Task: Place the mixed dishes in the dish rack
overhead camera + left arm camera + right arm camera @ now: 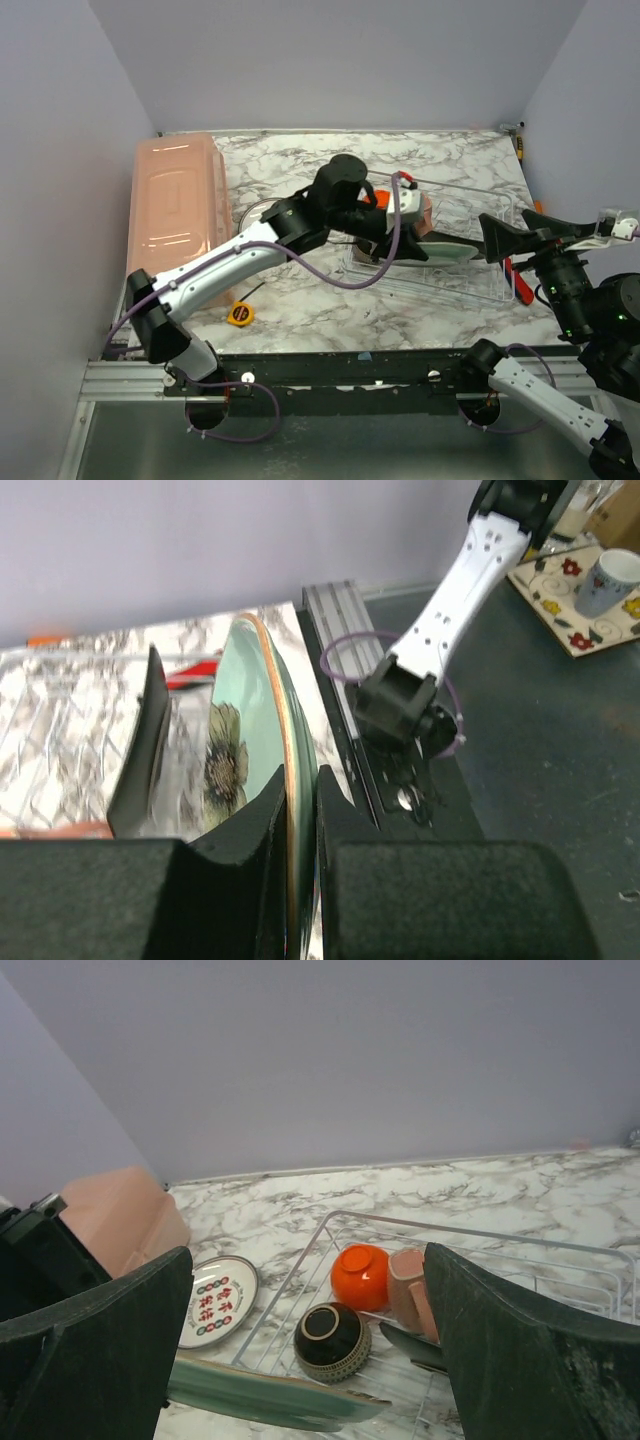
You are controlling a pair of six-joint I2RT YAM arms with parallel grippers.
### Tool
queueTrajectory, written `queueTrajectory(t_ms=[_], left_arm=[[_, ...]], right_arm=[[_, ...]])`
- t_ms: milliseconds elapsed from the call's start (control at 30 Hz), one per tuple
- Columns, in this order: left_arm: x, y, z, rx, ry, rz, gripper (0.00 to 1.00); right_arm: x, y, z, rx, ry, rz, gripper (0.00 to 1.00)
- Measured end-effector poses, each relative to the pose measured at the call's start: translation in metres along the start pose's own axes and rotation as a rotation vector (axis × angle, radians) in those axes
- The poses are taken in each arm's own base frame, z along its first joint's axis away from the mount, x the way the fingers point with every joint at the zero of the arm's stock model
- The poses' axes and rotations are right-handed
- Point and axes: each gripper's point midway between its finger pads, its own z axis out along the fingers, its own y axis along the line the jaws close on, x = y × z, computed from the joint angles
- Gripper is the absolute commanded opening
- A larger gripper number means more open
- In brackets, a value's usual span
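My left gripper (398, 243) is shut on the rim of the teal plate (445, 252), holding it high over the near side of the clear wire-grid dish rack (470, 290). The left wrist view shows the plate (245, 730) pinched between the fingers (345, 825). In the rack, the orange bowl (360, 1275) and the dark brown bowl (333, 1340) sit upside down, with the pinkish-tan mug (408, 1290) beside them. The plate (270, 1398) hangs well above them. My right gripper (497, 240) is open and empty over the rack's right end.
A salmon-pink tub (175, 215) stands at the far left. A round white plate with red characters (217, 1300) lies between the tub and the rack. A yellow tape measure (239, 313) lies near the front edge. A red-handled item (515, 275) lies right of the rack.
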Motion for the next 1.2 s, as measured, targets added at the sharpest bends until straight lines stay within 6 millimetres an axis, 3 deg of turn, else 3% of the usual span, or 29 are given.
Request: queueTrajectory(t_ms=[133,233,633,933,1200], left_arm=[[-0.020,0.016,0.027,0.081,-0.010,0.016,0.00],[-0.022,0.026,0.045,0.133,-0.004,0.006,0.00],[0.016,0.062,0.101,0.223,0.042,-0.097,0.00],[0.035,0.069,0.115,0.246,0.050,-0.165,0.00],[0.036,0.073,0.121,0.245,0.034,-0.167,0.00]], right_arm=[[-0.003,-0.004,-0.002,0.011,-0.011,-0.021,1.00],[-0.003,-0.006,-0.002,0.016,-0.012,-0.039,1.00],[0.009,-0.011,0.000,0.028,0.010,-0.097,0.99],[0.015,-0.013,-0.001,0.029,0.016,-0.115,1.00],[0.015,-0.014,-0.003,0.028,0.009,-0.112,1.00]])
